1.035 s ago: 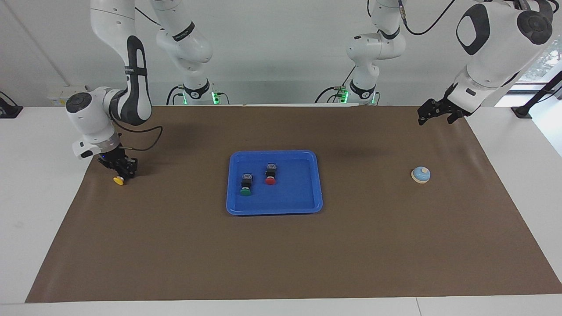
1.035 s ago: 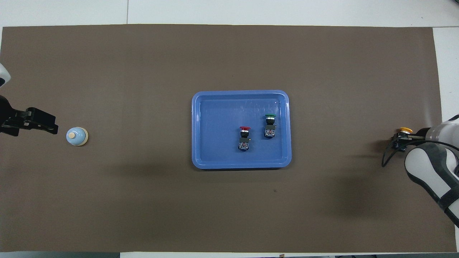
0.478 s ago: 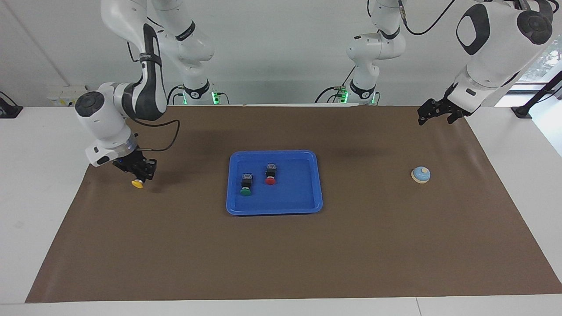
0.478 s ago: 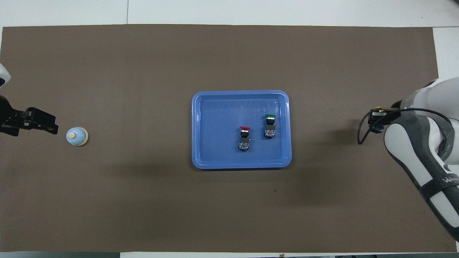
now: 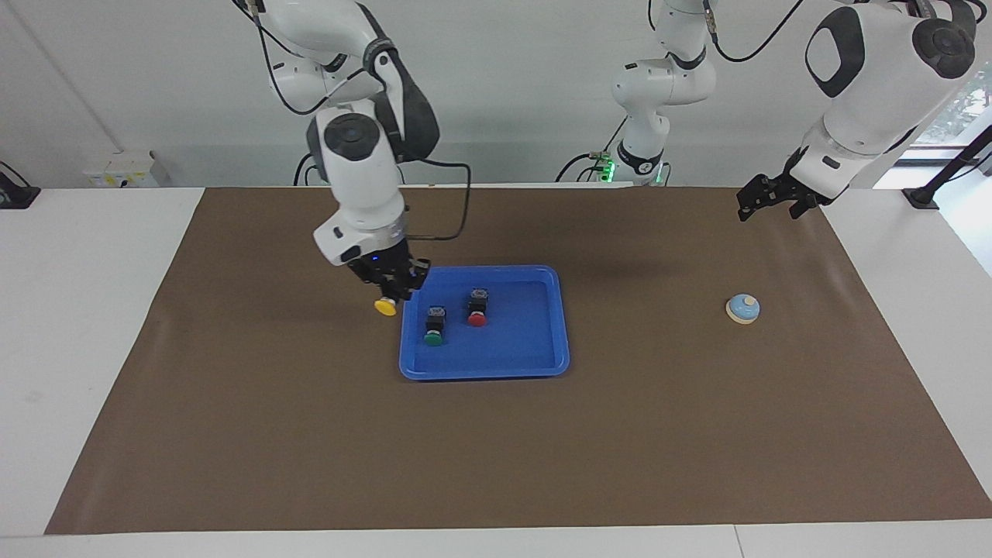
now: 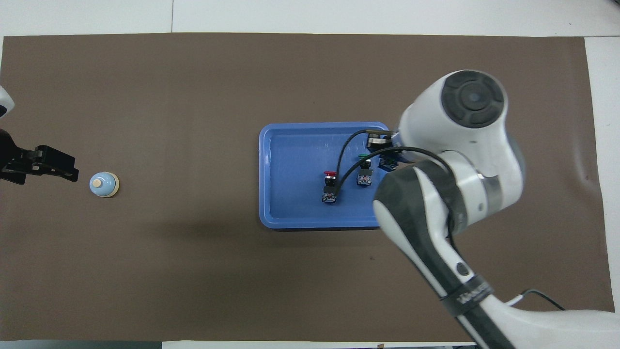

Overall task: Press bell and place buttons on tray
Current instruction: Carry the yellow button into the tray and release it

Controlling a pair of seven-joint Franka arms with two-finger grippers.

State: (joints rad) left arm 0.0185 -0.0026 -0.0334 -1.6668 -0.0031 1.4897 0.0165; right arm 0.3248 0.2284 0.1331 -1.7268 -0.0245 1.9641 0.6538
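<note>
Right gripper carries the yellow button over the tray's rim

The right gripper point(image 5: 393, 293), raised, pinches the yellow button point(image 5: 385, 307) sideways over the edge of the blue tray point(image 5: 527, 364) at the right arm's end; in the overhead view its arm hides that corner. The tray sits mid-mat on the brown mat point(image 5: 310, 434), holding the green button point(image 5: 434, 325) and red button point(image 5: 477, 308) apart, with open floor around them. The bell point(image 5: 743, 308) stands near the mat's edge at the left arm's end. The left gripper point(image 5: 767, 200) waits over the mat's edge beside the bell, fingers spread, holding nothing
</note>
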